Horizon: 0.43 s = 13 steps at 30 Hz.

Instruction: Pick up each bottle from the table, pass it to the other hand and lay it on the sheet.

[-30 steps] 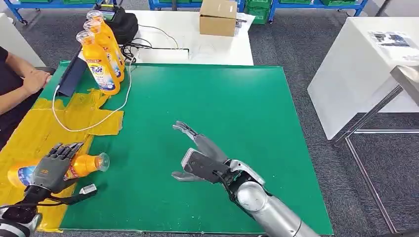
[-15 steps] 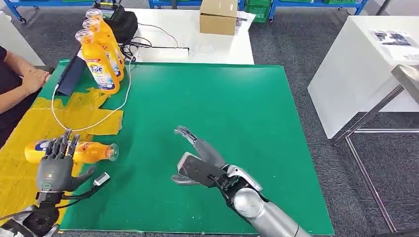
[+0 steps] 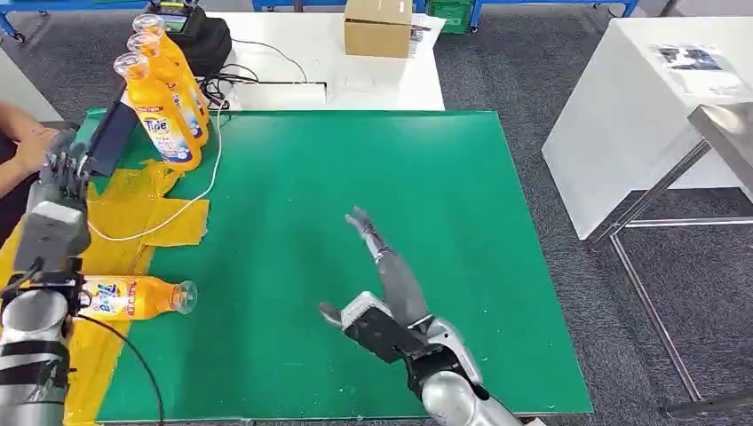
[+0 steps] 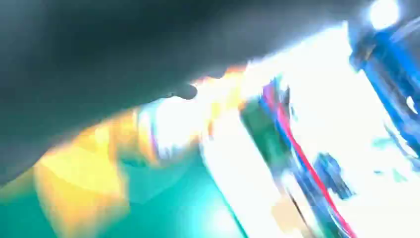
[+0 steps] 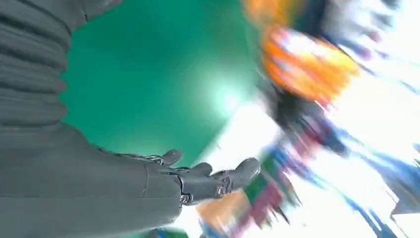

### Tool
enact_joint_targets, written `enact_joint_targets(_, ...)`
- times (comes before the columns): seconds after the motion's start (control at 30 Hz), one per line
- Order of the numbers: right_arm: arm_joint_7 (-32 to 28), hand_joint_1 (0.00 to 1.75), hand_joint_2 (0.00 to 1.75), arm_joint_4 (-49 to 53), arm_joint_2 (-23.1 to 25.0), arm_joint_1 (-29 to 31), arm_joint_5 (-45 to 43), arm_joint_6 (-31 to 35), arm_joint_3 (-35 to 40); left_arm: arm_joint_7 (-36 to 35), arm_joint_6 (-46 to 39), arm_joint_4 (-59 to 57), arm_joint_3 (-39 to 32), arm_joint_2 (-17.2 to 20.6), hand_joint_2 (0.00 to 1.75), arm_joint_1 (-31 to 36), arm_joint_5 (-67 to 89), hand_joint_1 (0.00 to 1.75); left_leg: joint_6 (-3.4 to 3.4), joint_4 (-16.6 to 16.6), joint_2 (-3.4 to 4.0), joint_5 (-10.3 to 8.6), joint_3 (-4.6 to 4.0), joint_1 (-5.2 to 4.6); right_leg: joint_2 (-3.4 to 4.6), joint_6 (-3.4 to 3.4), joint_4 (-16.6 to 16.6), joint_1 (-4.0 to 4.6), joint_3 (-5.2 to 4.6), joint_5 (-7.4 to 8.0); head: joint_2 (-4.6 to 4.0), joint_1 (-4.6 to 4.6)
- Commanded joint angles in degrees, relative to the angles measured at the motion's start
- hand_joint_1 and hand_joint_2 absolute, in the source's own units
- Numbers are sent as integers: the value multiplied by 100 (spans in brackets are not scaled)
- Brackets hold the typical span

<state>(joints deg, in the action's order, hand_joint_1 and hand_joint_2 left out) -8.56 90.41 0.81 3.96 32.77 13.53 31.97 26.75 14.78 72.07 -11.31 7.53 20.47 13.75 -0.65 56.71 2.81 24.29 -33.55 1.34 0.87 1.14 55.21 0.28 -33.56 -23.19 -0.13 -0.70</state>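
Green matting (image 3: 373,177) is covering the worktable in a grey-carpeted workshop, with a yellow sheet (image 3: 133,191) lying along its left side. Over that sheet the robot's left hand (image 3: 55,209) is standing raised and released, fingers stretched upward near a person's hand (image 3: 27,142) at the table's far-left edge, gripping nothing. Just below its wrist, one orange bottle (image 3: 133,297) is lying on its side, its body on the sheet and its clear cap reaching onto the green. The right hand (image 3: 382,275) is hovering over the middle of the mat, also released, fingers extended flat toward the far side and thumb out to the left; the right wrist view is showing its fingers (image 5: 218,181) straight and apart.

Beyond the left hand, three upright orange bottles (image 3: 160,106) are standing in a tight row at the mat's far-left corner, beside a dark flat device (image 3: 108,138) trailing a white cable (image 3: 191,200). One cardboard box (image 3: 377,27) is sitting on the white table behind, and a second white table (image 3: 622,115) is standing to the right.

Compared with half a second ago, the left hand is no longer resting on the lying bottle but lifted well clear of it, while the right hand's fingers are still extended.
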Motion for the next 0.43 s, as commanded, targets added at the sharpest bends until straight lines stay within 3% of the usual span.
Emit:
enact_joint_targets(0.03,-1028,0,175,1565,269,-1160,6,189,-810,67,764,1720,519,-1240,0,-1871,-593,0,17,-14,-76,19,41,-6,-61,8,-11,-7,58,-40,0,-2)
enact_joint_targets(0.13,-1383,0,175,1754,267,-1521,17,296,-950,67,682,1975,1017,-1372,0,-2050,-431,0,9,-2,-69,15,-8,-1,-52,7,-3,-2,16,-36,0,-2)
enact_joint_targets(0.3,-1725,0,175,2021,299,-1732,-248,137,-1137,127,458,2254,1543,-1229,0,-2124,-146,0,24,0,-110,31,4,0,-80,14,-2,-2,38,-49,0,-2)
enact_joint_targets(0.43,-1663,0,175,2044,257,-1601,-355,-144,-1147,-33,208,2193,1695,-1151,0,-2029,225,0,20,-3,-93,24,-9,-1,-64,19,-5,-2,24,-41,0,-2)
